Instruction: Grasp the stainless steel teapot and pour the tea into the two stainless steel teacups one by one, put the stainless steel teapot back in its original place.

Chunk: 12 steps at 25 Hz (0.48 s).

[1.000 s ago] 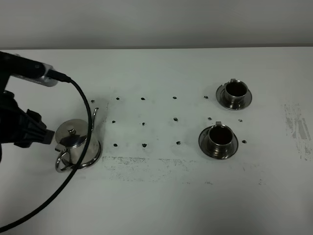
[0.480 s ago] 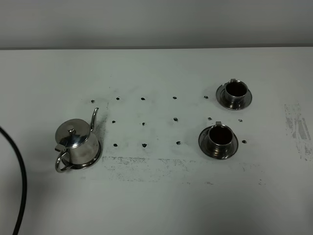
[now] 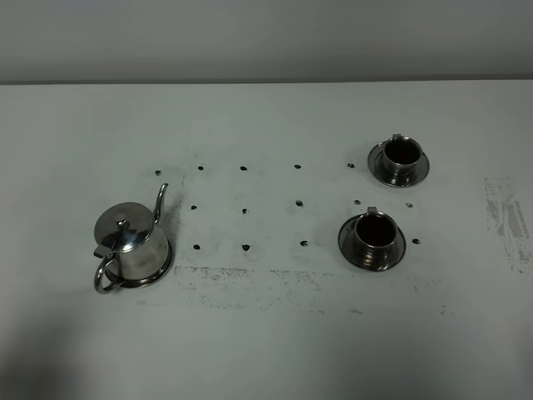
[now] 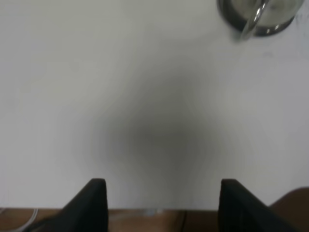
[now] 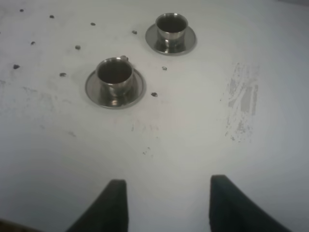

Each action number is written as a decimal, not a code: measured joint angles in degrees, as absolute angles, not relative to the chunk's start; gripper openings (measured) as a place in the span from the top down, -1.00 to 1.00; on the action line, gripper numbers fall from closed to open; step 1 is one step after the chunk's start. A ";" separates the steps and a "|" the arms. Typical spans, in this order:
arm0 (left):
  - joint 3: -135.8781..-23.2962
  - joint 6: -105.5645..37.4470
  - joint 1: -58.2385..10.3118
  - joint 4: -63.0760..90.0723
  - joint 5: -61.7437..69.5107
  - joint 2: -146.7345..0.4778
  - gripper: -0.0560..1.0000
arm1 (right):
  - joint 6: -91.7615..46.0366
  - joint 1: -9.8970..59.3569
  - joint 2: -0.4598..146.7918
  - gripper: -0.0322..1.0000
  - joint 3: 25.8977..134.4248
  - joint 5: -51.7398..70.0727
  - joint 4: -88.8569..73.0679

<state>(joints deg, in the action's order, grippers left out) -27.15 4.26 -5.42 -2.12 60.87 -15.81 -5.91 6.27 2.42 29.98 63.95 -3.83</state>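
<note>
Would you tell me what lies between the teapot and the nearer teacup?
Only bare table with small dark marks lies between the teapot and the nearer teacup, per the exterior high view.

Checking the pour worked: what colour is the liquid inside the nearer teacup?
Dark reddish-brown, in the nearer teacup; the right wrist view shows it best.

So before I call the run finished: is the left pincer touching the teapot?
Apart. The left wrist view shows the left pincer open over bare table, with the teapot far off at the frame edge.
</note>
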 joint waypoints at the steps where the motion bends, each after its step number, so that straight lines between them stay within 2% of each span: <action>1: -26.75 4.22 -4.82 -1.88 60.61 -14.69 -0.04 | -5.91 6.27 2.42 0.19 29.98 63.95 -3.83; 12: -26.00 3.63 -2.36 -1.19 60.51 -4.20 -0.04 | -5.91 6.27 2.42 0.19 29.98 63.95 -3.83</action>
